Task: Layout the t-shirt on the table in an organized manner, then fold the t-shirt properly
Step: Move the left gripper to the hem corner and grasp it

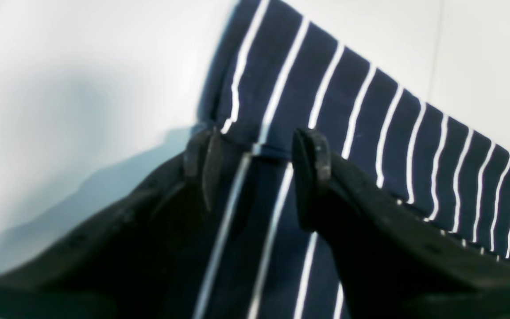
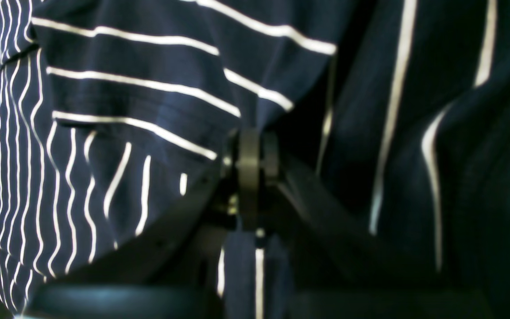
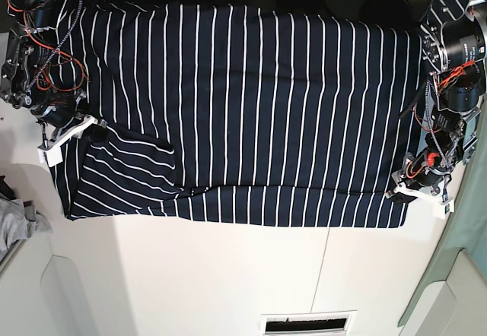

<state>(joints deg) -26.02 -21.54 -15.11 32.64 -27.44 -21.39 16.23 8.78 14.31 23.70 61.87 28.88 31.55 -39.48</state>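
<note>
Left wrist view: the left gripper (image 1: 255,155) hangs over a corner of the t-shirt (image 1: 370,128), its jaws spread with a hem edge and two white stripes lying between them. They are not closed on the cloth. Past the shirt's edge, bare white desk (image 1: 82,79) opens on one side, free room for a pull.

Right wrist view: the right gripper (image 2: 250,177) has its jaws pressed together, and dark striped folds of the t-shirt (image 2: 148,110) bunch around the tips. They seem to be pinching a fold, though the cloth hides the contact itself.

Base view: the t-shirt (image 3: 251,108) lies spread on the desk (image 3: 228,275), its long axis running between the two arms. The left gripper (image 3: 424,191) sits at the shirt's near corner on one end; the right gripper (image 3: 65,134) sits at the other end, beside a sleeve folded onto the body. A grey cloth (image 3: 14,218) lies beyond that end, apart from the shirt. Each arm is nearest its own end, and wide open desk lies on the shirt's near side.
</note>
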